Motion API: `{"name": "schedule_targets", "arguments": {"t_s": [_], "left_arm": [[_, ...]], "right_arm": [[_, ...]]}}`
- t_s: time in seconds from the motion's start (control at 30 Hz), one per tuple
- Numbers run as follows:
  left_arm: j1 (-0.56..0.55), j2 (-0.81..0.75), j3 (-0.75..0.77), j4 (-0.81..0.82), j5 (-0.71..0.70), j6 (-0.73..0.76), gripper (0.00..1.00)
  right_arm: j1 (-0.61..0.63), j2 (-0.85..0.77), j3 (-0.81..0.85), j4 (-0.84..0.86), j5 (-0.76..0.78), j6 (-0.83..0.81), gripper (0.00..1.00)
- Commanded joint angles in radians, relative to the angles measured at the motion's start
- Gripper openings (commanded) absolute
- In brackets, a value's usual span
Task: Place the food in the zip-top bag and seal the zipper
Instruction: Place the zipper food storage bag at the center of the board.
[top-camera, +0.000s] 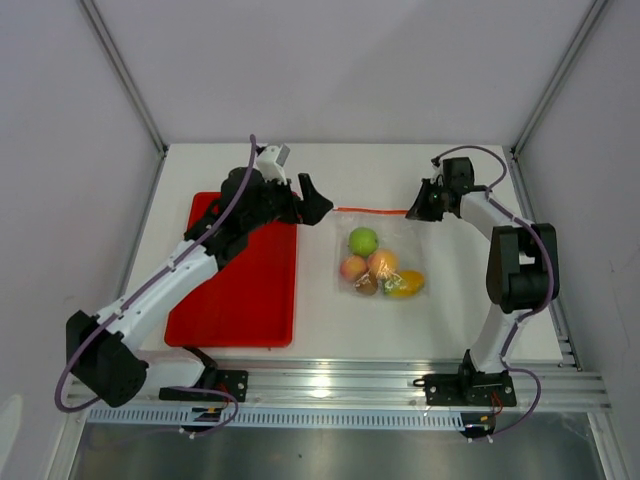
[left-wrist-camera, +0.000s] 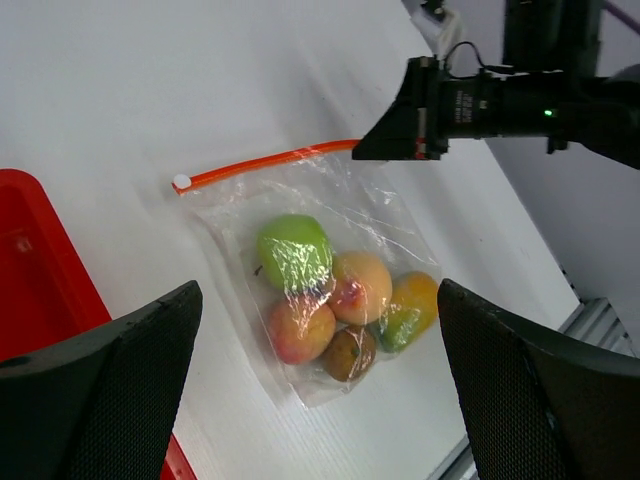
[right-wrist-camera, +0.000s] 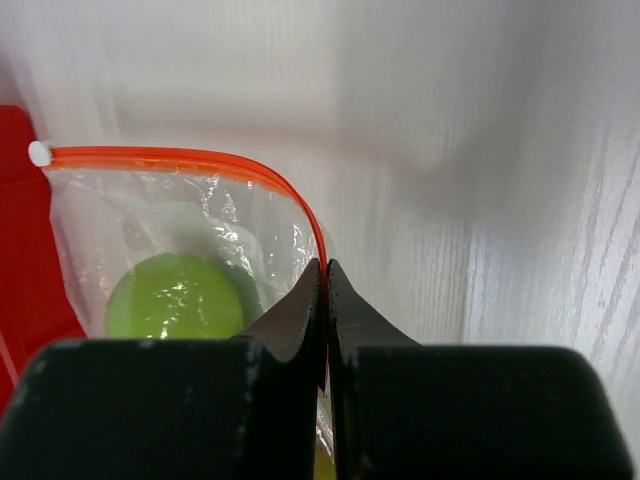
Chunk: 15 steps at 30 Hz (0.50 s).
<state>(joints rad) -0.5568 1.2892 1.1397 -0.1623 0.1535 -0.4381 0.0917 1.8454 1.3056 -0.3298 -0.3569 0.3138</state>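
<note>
The right hand (top-camera: 412, 213) is pinched closed on the zipper (top-camera: 372, 211) at its right end; the left hand (top-camera: 318, 198), wide open and empty, sits just left of the zip-top bag (top-camera: 385, 235).

- We see bright, even light from overhead; shadows on the white bench (top-camera: 400, 330) are soft.
- Glare streaks the zip-top bag (left-wrist-camera: 380, 215) film.
- Close to the lens, we find the right gripper (right-wrist-camera: 324, 268) blurred, and the left gripper (left-wrist-camera: 318, 300) soft-edged.

bag (left-wrist-camera: 385, 222) was clear | zipper (left-wrist-camera: 265, 159) was orange-red | apple (left-wrist-camera: 293, 252) was green | mango (top-camera: 407, 285) was yellow | tray (top-camera: 245, 300) was red | table (top-camera: 450, 325) was white
</note>
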Motion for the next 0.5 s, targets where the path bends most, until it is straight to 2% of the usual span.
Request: {"name": "schedule_targets", "arguments": {"t_s": [0.0,0.07,0.13,0.17,0.27,0.3,0.37,0.4,0.47], "left_arm": [[0.001,-0.089,-0.064,0.072,0.041,-0.031,0.99],[0.001,-0.119,-0.115,0.076,0.052,-0.04,0.99],[0.001,-0.151,-0.138,0.075,0.061,-0.039,0.99],[0.001,-0.166,-0.146,0.057,0.057,-0.034,1.0],[0.001,-0.189,-0.162,0.032,0.049,-0.031,1.0],[0.001,-0.206,-0.167,0.029,0.05,-0.031,0.99],[0.001,-0.223,-0.188,0.027,0.054,-0.04,0.99],[0.001,-0.229,-0.193,0.027,0.058,-0.044,0.99],[0.001,-0.252,-0.204,0.018,0.067,-0.048,1.0]], "right_arm": [[-0.003,0.051,0.047,0.029,0.007,-0.03,0.02],[-0.003,0.072,0.049,0.04,0.007,-0.028,0.05],[-0.003,0.078,0.047,0.049,0.013,-0.028,0.13],[-0.001,0.08,0.049,0.049,0.016,-0.033,0.2],[-0.001,0.077,0.058,0.037,0.044,-0.047,0.34],[-0.001,0.072,0.085,0.026,0.052,-0.051,0.42],[-0.003,0.066,0.128,-0.018,0.078,-0.053,0.49],[-0.001,0.055,0.171,-0.034,0.085,-0.053,0.62],[0.0,0.043,0.216,-0.092,0.111,-0.048,0.68]]}}
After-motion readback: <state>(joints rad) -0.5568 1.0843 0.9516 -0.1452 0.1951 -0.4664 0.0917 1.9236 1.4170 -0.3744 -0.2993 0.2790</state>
